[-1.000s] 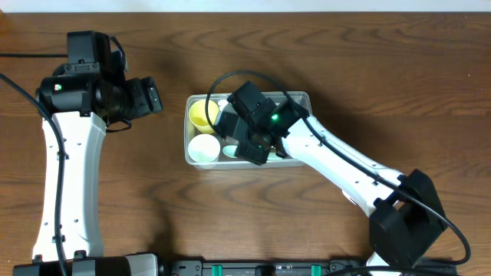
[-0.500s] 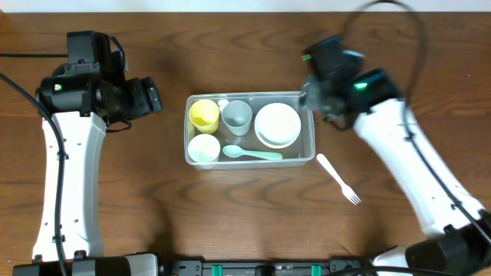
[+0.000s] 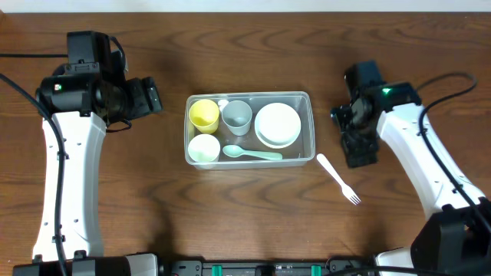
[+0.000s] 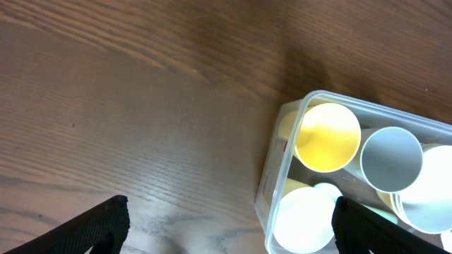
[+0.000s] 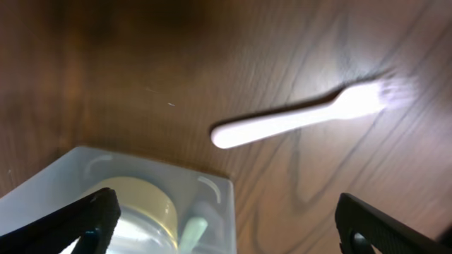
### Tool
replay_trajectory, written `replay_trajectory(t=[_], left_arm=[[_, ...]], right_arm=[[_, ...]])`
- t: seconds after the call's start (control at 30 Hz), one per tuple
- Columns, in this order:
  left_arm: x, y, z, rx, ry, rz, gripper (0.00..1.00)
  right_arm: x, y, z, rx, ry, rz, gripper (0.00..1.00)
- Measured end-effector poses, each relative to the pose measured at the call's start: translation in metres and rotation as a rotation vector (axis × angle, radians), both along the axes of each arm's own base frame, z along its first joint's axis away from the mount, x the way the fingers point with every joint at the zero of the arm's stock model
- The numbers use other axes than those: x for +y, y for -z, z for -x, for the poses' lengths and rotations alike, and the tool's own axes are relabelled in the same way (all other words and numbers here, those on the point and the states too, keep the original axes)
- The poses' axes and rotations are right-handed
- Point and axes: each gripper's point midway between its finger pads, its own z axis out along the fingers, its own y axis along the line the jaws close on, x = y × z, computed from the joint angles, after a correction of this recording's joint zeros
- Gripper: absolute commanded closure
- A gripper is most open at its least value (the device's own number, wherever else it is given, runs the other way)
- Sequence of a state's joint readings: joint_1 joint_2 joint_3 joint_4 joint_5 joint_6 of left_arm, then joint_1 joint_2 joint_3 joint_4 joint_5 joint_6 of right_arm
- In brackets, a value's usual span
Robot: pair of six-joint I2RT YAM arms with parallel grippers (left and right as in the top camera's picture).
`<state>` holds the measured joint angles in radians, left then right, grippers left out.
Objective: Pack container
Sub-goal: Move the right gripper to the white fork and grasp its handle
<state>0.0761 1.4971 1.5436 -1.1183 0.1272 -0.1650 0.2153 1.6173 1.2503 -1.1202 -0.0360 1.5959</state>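
left claw [image 4: 229, 222] spread, right claw [image 5: 229, 215] spread

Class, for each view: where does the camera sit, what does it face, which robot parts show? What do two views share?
Overhead: above the table, facing down on the container; left arm, right arm, left tool, right tool show.
Left wrist: on left arm, facing the yellow cup; own fingers show.
Right wrist: on right arm, facing the fork; own fingers show.
Shared: all show the container.

I see a dark brown wooden table [image 3: 230, 222] with wavy grain filling my overhead feed, evenly lit, with a thin pale strip [image 3: 245, 4] along its far edge.
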Motion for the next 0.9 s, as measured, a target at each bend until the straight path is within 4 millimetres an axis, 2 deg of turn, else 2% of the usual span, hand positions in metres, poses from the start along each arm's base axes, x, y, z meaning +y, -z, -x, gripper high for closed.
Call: replay_trajectory(t=[0.2, 0.33, 0.5, 0.67, 0.9], left_arm=[[0.000, 0.000, 0.000, 0.000, 0.001, 0.000, 0.08], [0.000, 0.000, 0.000, 0.000, 0.000, 0.000, 0.08], [0.000, 0.000, 0.000, 0.000, 0.000, 0.000, 0.08], [0.000, 0.000, 0.000, 0.000, 0.000, 0.000, 0.08], [0.000, 0.000, 0.000, 0.000, 0.000, 0.000, 0.08]], right_arm=[[0.018, 0.038, 0.018, 0.048, 0.099, -0.075, 0.01], [0.023, 0.058, 0.029, 0.074, 0.176, -0.095, 0.01], [0.020, 0.075, 0.038, 0.090, 0.266, -0.094, 0.01], [0.009, 0.090, 0.050, 0.104, 0.336, -0.042, 0.01], [-0.002, 0.097, 0.053, 0.089, 0.376, 0.013, 0.03]])
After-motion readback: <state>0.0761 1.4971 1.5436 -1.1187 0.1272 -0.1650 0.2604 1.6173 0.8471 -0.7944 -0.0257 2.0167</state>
